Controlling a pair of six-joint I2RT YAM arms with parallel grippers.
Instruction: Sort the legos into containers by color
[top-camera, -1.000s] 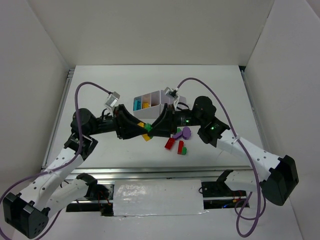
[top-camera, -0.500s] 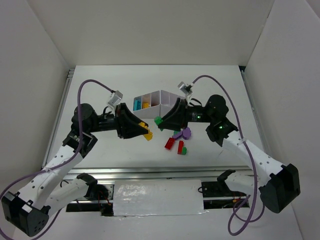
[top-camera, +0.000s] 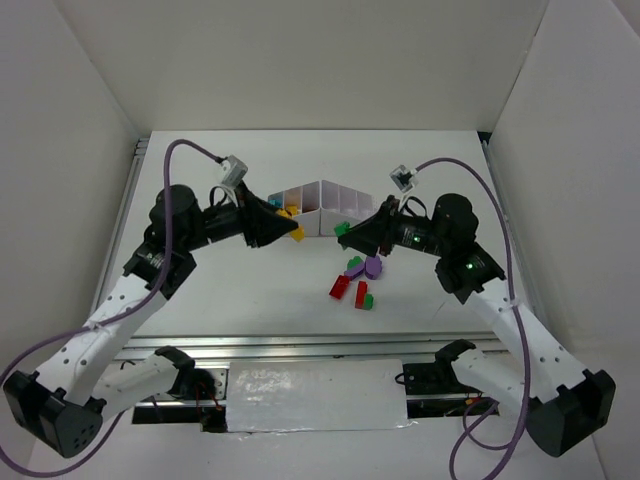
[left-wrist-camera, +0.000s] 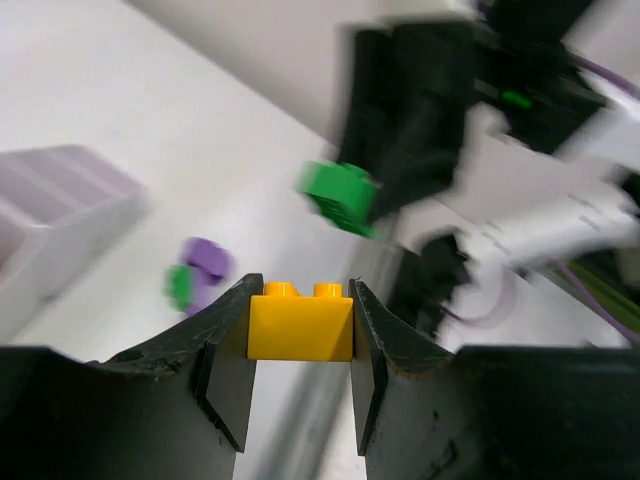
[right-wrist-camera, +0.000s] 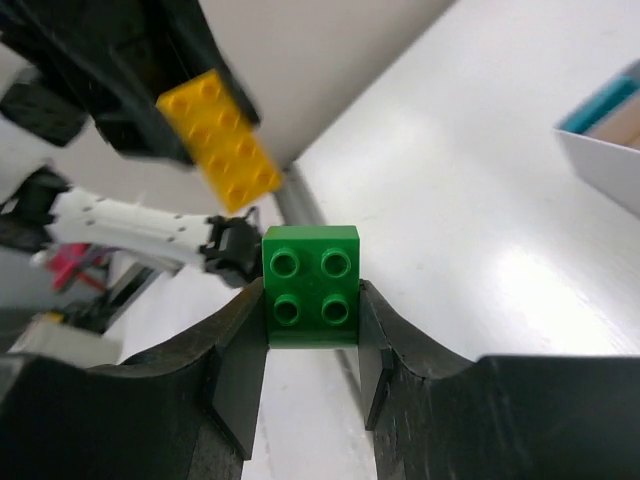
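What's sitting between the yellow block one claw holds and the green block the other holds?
In the top view, the near wall of the white tray shows between the yellow brick and the green brick.

One tray (top-camera: 335, 195), two held bricks (left-wrist-camera: 300, 320), roughly six loose bricks (top-camera: 340, 287).

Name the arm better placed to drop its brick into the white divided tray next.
Left, probably. The left gripper clamps the yellow plastic brick high above the table, not yet at the white tray compartment already holding yellow; the right gripper holds a green plastic brick off the tray's near corner.
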